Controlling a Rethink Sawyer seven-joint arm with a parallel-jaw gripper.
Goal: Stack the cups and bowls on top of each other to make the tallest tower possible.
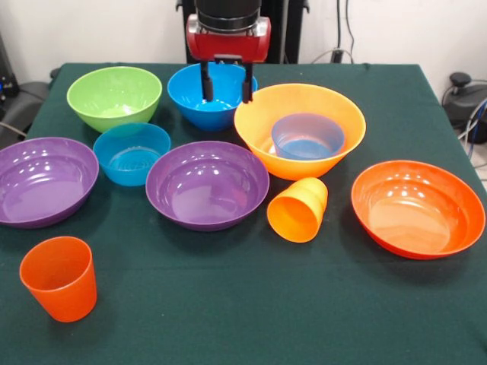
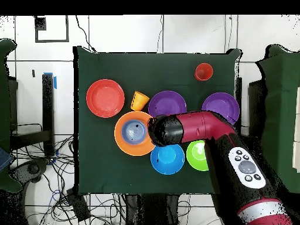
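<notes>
My gripper (image 1: 226, 93) hangs open and empty over the gap in front of the medium blue bowl (image 1: 199, 111), its fingertips (image 1: 205, 90) well above rim height. To that bowl's right stands the large yellow-orange bowl (image 1: 335, 114), with a small translucent blue bowl (image 1: 308, 137) sitting inside it. A lime green bowl (image 1: 114, 95), a second small translucent blue bowl (image 1: 131, 153), two purple bowls (image 1: 46, 181) (image 1: 207, 185) and a red-orange bowl (image 1: 417, 209) rest singly on the cloth. The yellow-orange cup (image 1: 298, 210) lies on its side. Near the front left, the red-orange cup (image 1: 59, 278) stands upright.
A dark green cloth (image 1: 251, 312) covers the table. In the overhead view my arm (image 2: 199, 128) reaches across the green bowl (image 2: 196, 157) and hides the gripper. Cables lie on the floor around the table.
</notes>
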